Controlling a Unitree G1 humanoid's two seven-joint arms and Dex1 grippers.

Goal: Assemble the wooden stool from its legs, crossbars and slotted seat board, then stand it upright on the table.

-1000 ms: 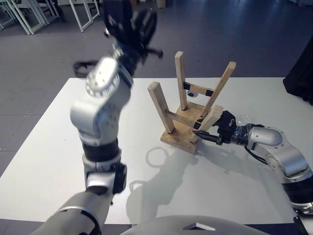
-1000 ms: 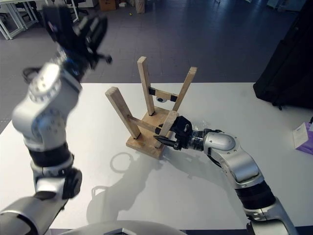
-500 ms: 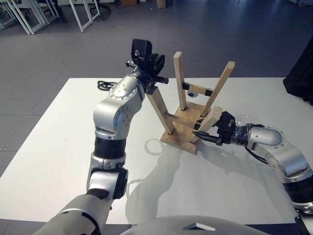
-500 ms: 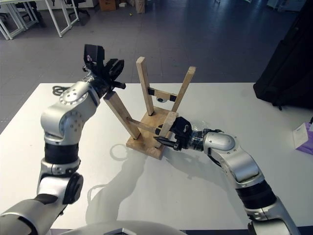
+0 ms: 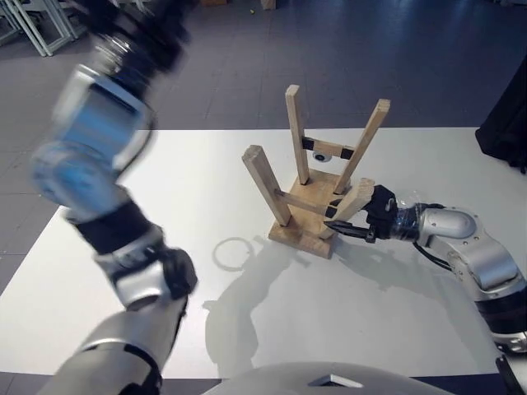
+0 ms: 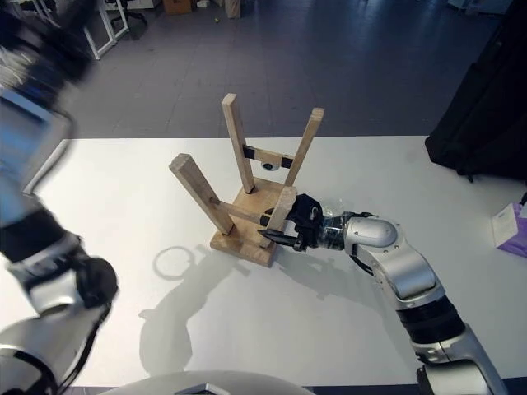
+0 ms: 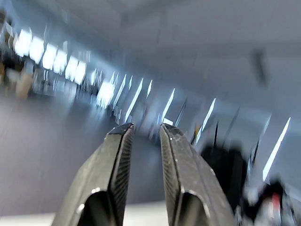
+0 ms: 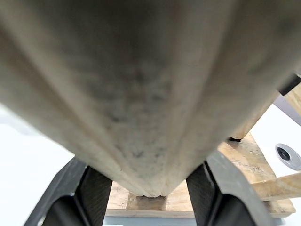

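Change: the left arm (image 5: pixel 90 140) has left the top of the stool's near-left leg and swung high out to the left. The stool and the right arm have barely moved.

1. Bench (image 5: pixel 412 329): flat, white, matt top.
2. Stool (image 5: pixel 309 202): pale raw timber, upside down at the middle of the bench.
3. Seat board (image 5: pixel 298 237): a slotted rectangular slab, lying flat beneath the rest.
4. Legs (image 5: pixel 268 183): four square-sawn sticks, splaying upward.
5. Crossbars (image 5: pixel 300 197): thin rails, and the rear one has dark ends.
6. Right claw (image 5: pixel 347 224): black, pinching the short near-right leg (image 5: pixel 356 197) low down.
7. Left claw (image 7: pixel 144 128): ribbed dark fingers slightly parted, holding nothing, aimed into the room.

Step in hand, as judged: assembly looks nearly complete, with the right claw steadying one leg. Next comes a second hold on the frame, then a controlled flip onto the feet without loosening the joints.
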